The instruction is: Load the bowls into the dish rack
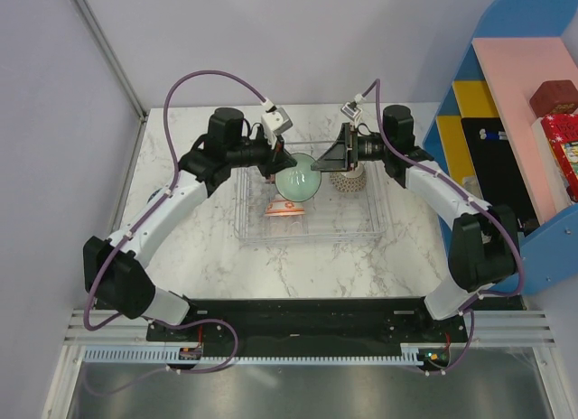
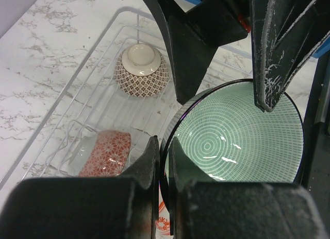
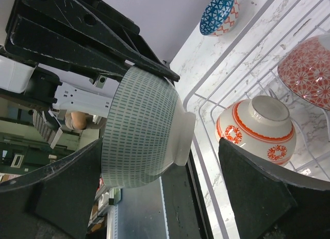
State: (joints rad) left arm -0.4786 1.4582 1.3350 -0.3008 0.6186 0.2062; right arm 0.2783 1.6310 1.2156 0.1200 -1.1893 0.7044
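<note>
My left gripper (image 2: 165, 156) is shut on the rim of a pale green bowl (image 2: 242, 141), holding it on edge above the clear dish rack (image 1: 307, 241). My right gripper (image 3: 161, 143) stands open, its fingers (image 3: 62, 187) either side of that green bowl (image 3: 144, 131), rim to foot. In the rack (image 2: 67, 85) a beige lattice bowl (image 2: 142, 69) sits upside down and a red patterned bowl (image 2: 105, 154) lies on its side. A red-and-white bowl (image 3: 258, 128) is upside down in the rack (image 3: 227, 56). A blue bowl (image 3: 219, 15) lies on the table outside it.
A blue and pink shelf unit (image 1: 506, 103) with boxes stands at the right of the marble table (image 1: 181, 139). A metal frame post (image 1: 108, 49) rises at the back left. Both arms meet over the rack's back half.
</note>
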